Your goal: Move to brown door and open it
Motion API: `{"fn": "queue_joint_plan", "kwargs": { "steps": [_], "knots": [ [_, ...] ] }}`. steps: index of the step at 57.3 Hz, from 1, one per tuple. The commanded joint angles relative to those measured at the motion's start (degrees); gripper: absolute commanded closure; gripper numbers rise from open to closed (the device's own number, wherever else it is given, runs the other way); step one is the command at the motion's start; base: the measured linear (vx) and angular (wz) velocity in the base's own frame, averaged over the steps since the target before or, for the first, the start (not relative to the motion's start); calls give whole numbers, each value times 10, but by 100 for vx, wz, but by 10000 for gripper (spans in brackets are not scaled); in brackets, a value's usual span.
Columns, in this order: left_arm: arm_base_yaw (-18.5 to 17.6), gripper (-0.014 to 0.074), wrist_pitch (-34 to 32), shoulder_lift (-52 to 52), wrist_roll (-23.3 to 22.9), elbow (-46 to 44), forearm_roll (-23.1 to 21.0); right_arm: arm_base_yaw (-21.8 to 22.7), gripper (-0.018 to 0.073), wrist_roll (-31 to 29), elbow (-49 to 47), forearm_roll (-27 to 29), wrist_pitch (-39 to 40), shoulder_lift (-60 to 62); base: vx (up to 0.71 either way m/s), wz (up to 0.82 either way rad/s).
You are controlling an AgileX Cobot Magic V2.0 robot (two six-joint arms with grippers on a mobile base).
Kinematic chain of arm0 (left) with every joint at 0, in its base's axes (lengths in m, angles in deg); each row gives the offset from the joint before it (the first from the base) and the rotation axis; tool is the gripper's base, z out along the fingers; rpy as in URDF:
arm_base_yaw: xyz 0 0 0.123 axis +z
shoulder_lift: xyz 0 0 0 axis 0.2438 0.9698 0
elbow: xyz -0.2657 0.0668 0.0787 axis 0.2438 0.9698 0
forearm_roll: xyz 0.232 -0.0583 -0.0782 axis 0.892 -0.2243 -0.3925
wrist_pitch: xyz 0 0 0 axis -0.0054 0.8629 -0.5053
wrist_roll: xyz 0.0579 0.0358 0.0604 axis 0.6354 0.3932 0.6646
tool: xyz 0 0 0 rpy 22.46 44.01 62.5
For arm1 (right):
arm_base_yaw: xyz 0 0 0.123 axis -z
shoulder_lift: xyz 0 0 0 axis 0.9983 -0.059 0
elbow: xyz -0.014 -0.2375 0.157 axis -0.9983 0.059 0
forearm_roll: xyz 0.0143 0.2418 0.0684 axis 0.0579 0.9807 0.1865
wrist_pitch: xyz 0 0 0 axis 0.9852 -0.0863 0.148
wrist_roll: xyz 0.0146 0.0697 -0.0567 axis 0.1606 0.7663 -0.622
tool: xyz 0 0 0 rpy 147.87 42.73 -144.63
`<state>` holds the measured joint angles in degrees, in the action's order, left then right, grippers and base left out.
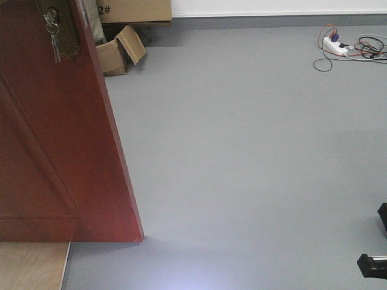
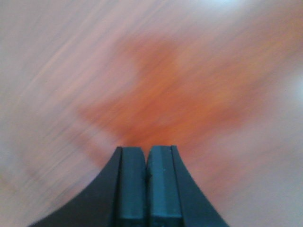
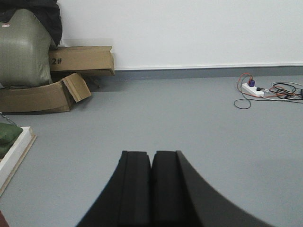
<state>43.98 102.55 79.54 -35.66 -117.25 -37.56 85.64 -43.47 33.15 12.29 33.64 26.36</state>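
left gripper point(image 2: 147, 153): jaws pressed together, nothing held, close against blurred reddish wood | right gripper point(image 3: 151, 158): jaws together, empty, over grey floor point(image 3: 189, 118) | brown door point(image 1: 54, 133): front view's left side, swung ajar, keys point(image 1: 53, 33) hanging in lock | cardboard boxes point(image 1: 121, 48) beyond door | power strip point(image 1: 335, 45) top-right corner

Door point(image 1: 54, 139) at left, swung into the room, keys point(image 1: 53, 36) hanging at its far top. Open box point(image 1: 120, 51) just behind its far edge, against the far wall. Power strip point(image 1: 335, 46) with cables far right.
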Motion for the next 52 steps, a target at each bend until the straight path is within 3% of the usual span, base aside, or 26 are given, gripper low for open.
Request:
{"fn": "queue_joint_plan", "kwargs": {
  "steps": [1,5,10,14,28,37,41,45,52],
  "knots": [
    [-24,600,13,-76,7,-18,133,1,559,-3,3,0,47,6,0,0],
    [-41,600,49,-111,-37,-10,244,1,559,-3,3,0,47,6,0,0],
    [-60,600,60,-166,-90,32,328,1,559,-3,3,0,47,6,0,0],
    [-74,600,22,-212,-102,93,379,1,559,-3,3,0,47,6,0,0],
    [-122,600,-181,-372,-92,385,388,1,559,-3,3,0,47,6,0,0],
    [-150,600,-233,-449,-72,529,389,1,559,-3,3,0,47,6,0,0],
    [-160,600,-239,-479,-82,581,410,1,559,-3,3,0,47,6,0,0],
    [-170,600,-242,-511,-127,630,466,1,559,-3,3,0,47,6,0,0],
    [-189,600,-279,-572,-285,713,625,1,559,-3,3,0,47,6,0,0]
  ]
}}
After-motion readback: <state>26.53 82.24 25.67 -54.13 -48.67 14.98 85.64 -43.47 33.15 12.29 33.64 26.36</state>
